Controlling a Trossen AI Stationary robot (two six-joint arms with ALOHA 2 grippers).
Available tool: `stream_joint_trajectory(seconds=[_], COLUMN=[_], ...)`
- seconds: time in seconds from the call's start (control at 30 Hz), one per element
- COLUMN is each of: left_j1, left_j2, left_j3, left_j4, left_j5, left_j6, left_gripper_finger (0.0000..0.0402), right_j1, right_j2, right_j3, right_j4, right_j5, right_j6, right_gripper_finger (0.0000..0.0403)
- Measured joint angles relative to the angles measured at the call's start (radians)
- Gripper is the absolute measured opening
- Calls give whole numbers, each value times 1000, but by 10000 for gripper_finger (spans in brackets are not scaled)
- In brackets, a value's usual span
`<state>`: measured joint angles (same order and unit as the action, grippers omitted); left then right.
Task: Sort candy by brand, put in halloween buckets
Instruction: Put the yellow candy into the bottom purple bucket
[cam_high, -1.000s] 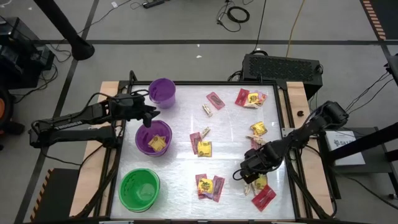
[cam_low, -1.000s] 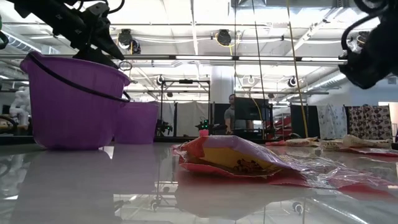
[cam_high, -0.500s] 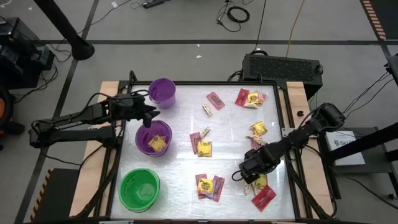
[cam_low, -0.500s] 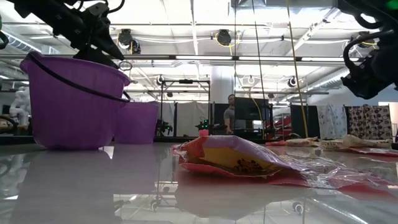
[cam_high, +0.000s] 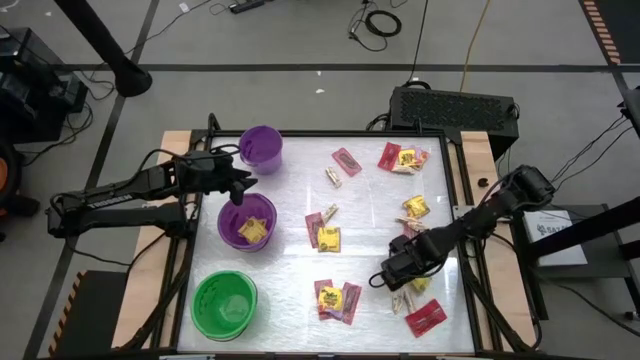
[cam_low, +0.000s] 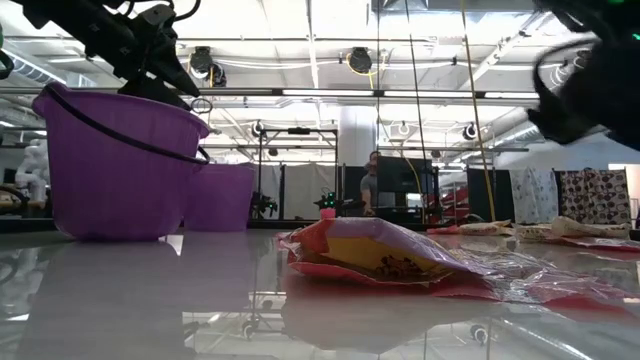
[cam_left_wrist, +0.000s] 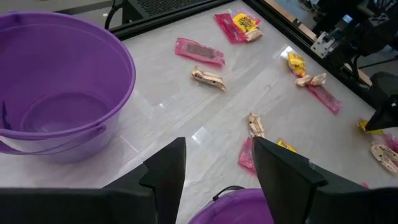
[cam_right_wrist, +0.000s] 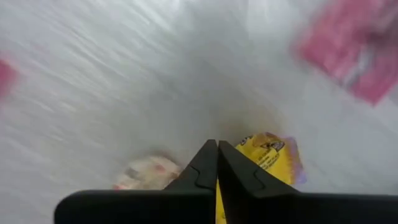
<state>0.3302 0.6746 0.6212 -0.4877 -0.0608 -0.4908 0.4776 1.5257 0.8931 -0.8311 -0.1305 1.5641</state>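
Sorting sweets, right arm low over the table's right side

Hovering above the far rim of the wide purple bucket (cam_high: 246, 222), the left gripper (cam_high: 238, 186) has its two fingers (cam_left_wrist: 166, 174) spread apart with nothing between them. That bucket holds a yellow packet (cam_high: 250, 231). The small purple bucket (cam_high: 261, 148) stands just beyond it, and the green bucket (cam_high: 224, 304) nearer the front edge.

The right gripper (cam_high: 389, 276) sits low over the table (cam_high: 290, 260), its fingers pressed together on another yellow packet. Just beside their tips lies a pale tan sweet (cam_right_wrist: 147, 172); a pink packet (cam_high: 424, 317) lies near.

More sweets are scattered across the table. No brand or writing can be read on any wrapper.
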Motion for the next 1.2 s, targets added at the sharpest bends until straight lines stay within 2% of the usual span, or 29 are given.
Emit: stream_joint_trajectory(seconds=[0.13, 0.27, 0.37, 0.47, 0.6, 0.7, 0.8, 0.93, 1.0, 1.13, 1.2], left_j1=[0, 0, 0, 0, 0, 1, 2, 2, 2, 2, 2], left_j2=[0, 0, 0, 0, 0, 0, 0, 0, 0, 0, 0], left_j3=[0, 0, 0, 0, 0, 0, 0, 0, 0, 0, 0], left_j4=[0, 1, 1, 1, -1, -21, -35, -64, -91, -172, -197], left_j5=[0, 0, 0, 0, 1, 0, -1, -4, -27, -94, -107], left_j6=[0, 0, 0, 1, 28, 27, 27, 35, 36, 37, 37], left_gripper_finger=[191, 191, 191, 191, 191, 191, 191, 191, 191, 191, 191], right_j1=[-48, -115, -172, -229, -297, -346, -386, -422, -434, -446, -446], right_j2=[0, 0, 0, 0, 21, 81, 169, 311, 389, 544, 607], right_j3=[109, 252, 341, 392, 393, 395, 393, 397, 429, 558, 628], right_j4=[-14, 29, 151, 401, 825, 1089, 1283, 1517, 1574, 1574, 1568], right_j5=[107, 261, 385, 442, 423, 348, 257, 207, 181, 85, 73], right_j6=[-93, -318, -510, -769, -1075, -1196, -1237, -1209, -1189, -1172, -1178], right_gripper_finger=[1, 1, 0, 0, 0, 0, 0, 0, 0, 0, 0])
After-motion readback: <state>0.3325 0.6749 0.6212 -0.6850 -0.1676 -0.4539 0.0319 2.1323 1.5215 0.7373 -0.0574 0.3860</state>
